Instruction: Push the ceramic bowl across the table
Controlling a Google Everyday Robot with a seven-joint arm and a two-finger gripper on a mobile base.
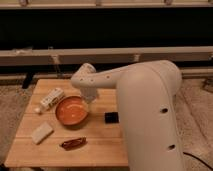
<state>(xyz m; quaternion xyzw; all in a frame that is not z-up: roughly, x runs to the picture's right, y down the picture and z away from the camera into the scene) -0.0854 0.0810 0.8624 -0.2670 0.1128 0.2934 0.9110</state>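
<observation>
We see the ceramic bowl (71, 111) left of the frame's centre, sitting upright on the tabletop (100, 147). The claw (89, 98) hangs at the bowl's upper right rim, under the bend of the big white arm. It is partly open, but from here we cannot tell whether it touches the rim.

We judge the bowl to be stiff, fairly heavy for its width, and glazed, so smooth against metal or plastic. It would chip if knocked off the edge. We think a grasp is unnecessary. Flat contact low on the outer wall, in line with the bowl's centre, should make it slide rather than spin or tip. A push high on the rim may rock it.

A white oblong package (51, 98) lies just beside the bowl at upper left. A pale block (42, 132) and a brown wrapped item (73, 143) lie below it, and a small black object (111, 117) sits to its right. We expect a push to the lower left to crowd them.
</observation>
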